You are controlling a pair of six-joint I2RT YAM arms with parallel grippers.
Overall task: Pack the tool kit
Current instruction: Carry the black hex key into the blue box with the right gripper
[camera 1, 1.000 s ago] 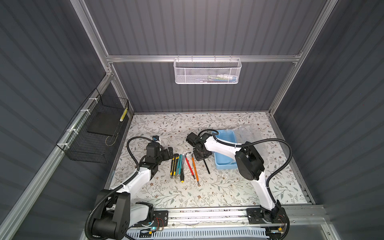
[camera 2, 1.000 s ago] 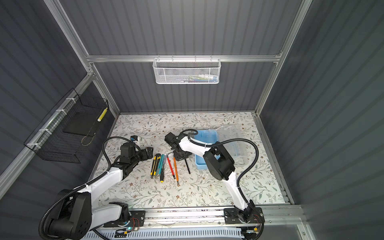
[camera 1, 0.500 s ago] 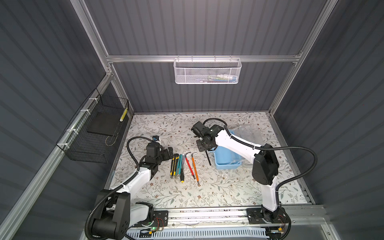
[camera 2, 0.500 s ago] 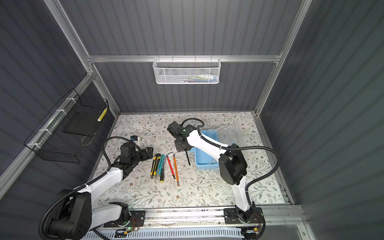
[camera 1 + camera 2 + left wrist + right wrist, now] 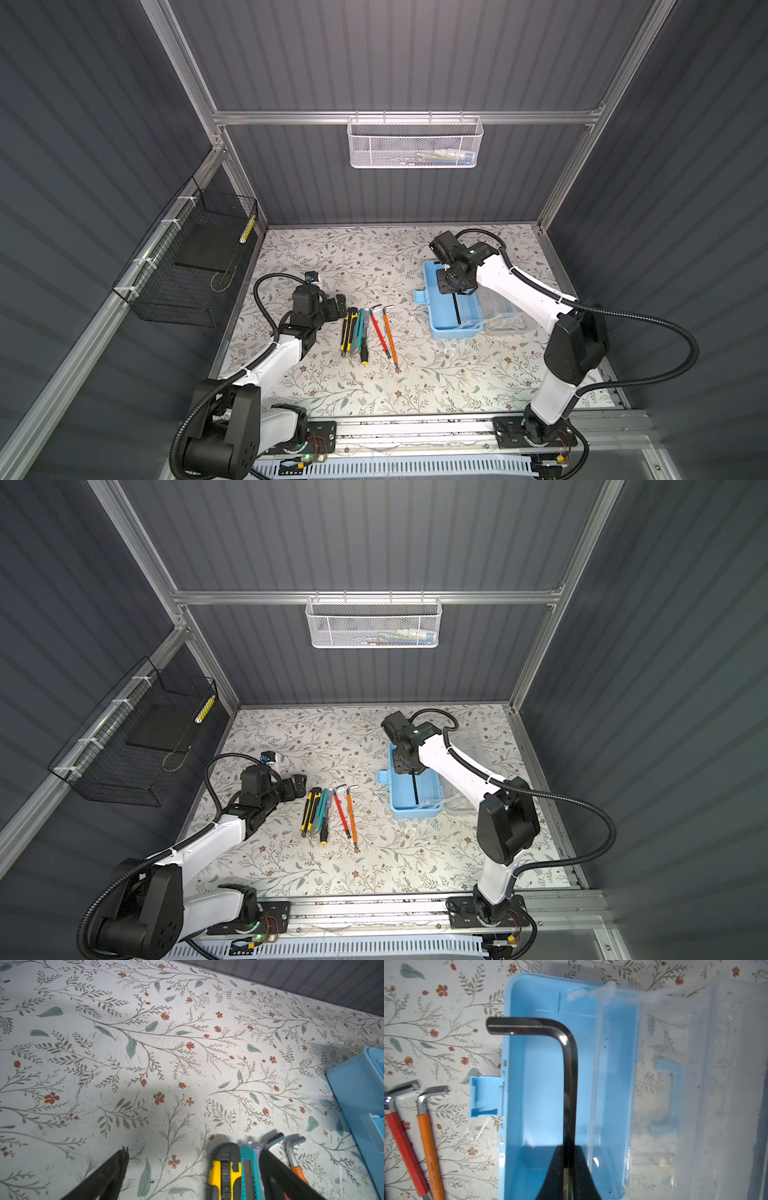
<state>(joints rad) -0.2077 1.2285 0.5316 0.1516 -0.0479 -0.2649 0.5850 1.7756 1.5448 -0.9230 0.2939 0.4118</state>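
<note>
The tool kit (image 5: 446, 330) (image 5: 415, 812), a light-blue box, lies open right of centre, and its clear lid (image 5: 505, 309) is folded out to the right. My right gripper (image 5: 453, 286) (image 5: 569, 1147) hangs over the box's far end, shut on a black hex key (image 5: 456, 307) (image 5: 570, 1076). The key's long arm runs over the box's bare blue floor (image 5: 537, 1084). My left gripper (image 5: 334, 305) (image 5: 193, 1150) stands open, low over the table, holding nothing. One of its fingers is next to a yellow utility knife (image 5: 346, 332) (image 5: 225, 1174).
A row of tools lies mid-table: a teal knife (image 5: 358, 328), a screwdriver (image 5: 364, 345), a red hex key (image 5: 379, 328) and an orange hex key (image 5: 390, 336). A white mesh basket (image 5: 413, 143) hangs on the back wall. A black wire basket (image 5: 195, 266) hangs on the left wall.
My right gripper has carried the black hex key from beside the tool row to the right, over the open box. The left arm has not moved.
</note>
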